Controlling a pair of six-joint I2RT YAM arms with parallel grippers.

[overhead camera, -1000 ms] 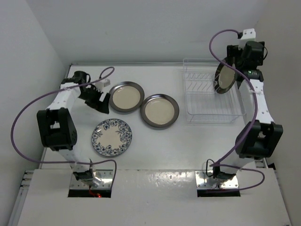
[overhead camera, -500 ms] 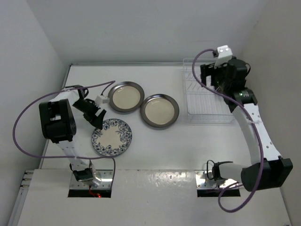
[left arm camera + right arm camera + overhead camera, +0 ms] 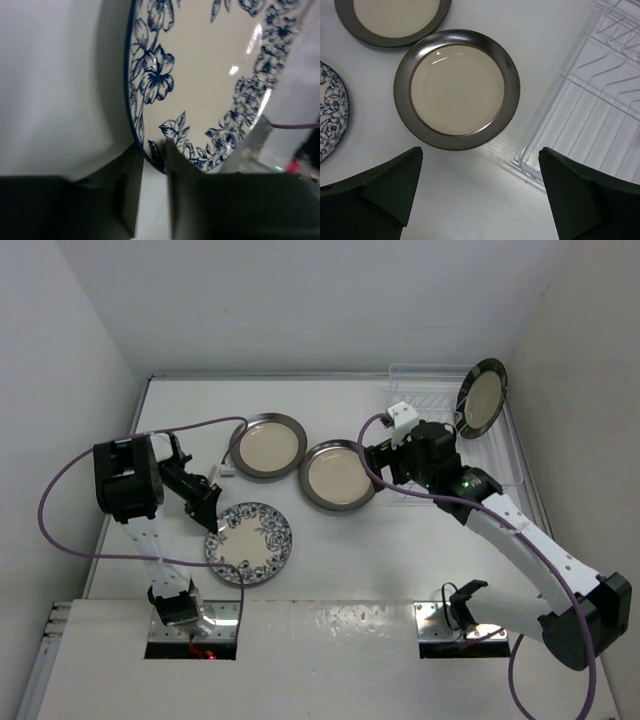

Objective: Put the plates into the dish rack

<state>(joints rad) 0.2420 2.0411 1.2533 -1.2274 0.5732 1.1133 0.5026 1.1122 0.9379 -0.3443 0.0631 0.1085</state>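
The white plate with blue flowers is at the front left, and my left gripper is shut on its left rim. In the left wrist view one finger is on each side of the flowered plate's edge, at my left gripper. Two grey-rimmed plates lie flat mid-table. A dark-rimmed plate stands upright in the clear dish rack. My right gripper hangs wide open and holds nothing, at the right edge of the nearer grey plate and left of the rack.
White walls close in the table at the left, back and right. The right arm stretches diagonally across the table's right half. Purple cables loop from both arms, the left one passing next to the far grey plate.
My left gripper has shut on the flowered plate's rim, and the plate has shifted right and forward. The right arm left the dark-rimmed plate in the rack and swung left towards the grey plate.
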